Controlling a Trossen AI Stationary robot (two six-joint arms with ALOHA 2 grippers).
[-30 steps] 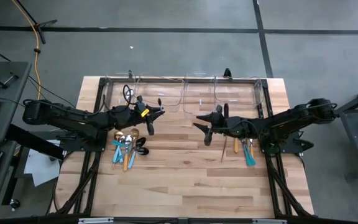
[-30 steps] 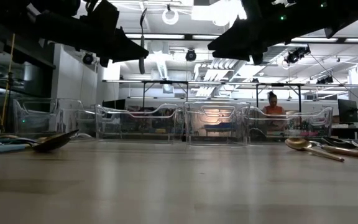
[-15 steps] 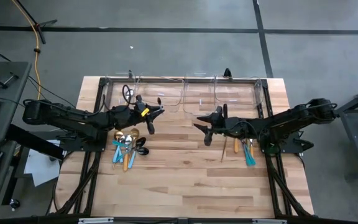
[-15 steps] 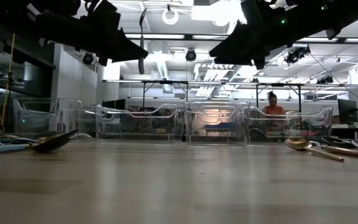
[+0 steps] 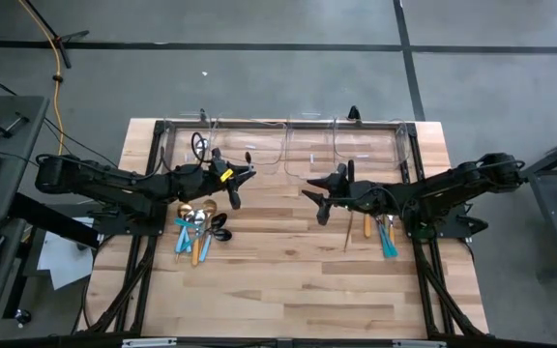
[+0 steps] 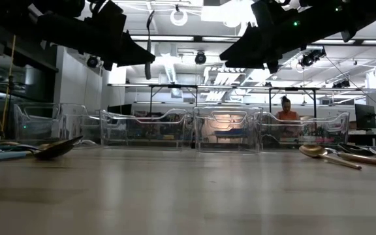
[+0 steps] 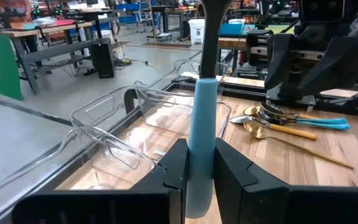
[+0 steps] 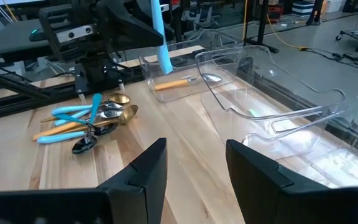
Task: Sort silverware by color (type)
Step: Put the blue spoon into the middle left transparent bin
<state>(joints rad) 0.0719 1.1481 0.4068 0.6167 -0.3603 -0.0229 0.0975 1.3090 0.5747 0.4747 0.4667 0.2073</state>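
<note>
Left arm carries a blue-handled piece toward the bins.

High view: left gripper [image 5: 238, 179] hangs near the table's [image 5: 288, 280] far edge, short of the bins [image 5: 288, 145]; piles [image 5: 199, 230] lie toward both side edges. Left wrist view: fingers [image 7: 169, 171] clenched on the blue handle [image 7: 202, 143]; best carried squarely over the matching bin, then lowered before letting go. Right wrist view: right gripper [image 8: 194, 165] spread, empty. No writing legible.

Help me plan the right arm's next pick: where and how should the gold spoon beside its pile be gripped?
Grip the gold spoon mid-handle, coming straight down with the open right claw, fingers set across the handle. The spoon lies flat. Its bowl sits close to the other pieces, while the thin handle runs free over the bare table.
</note>
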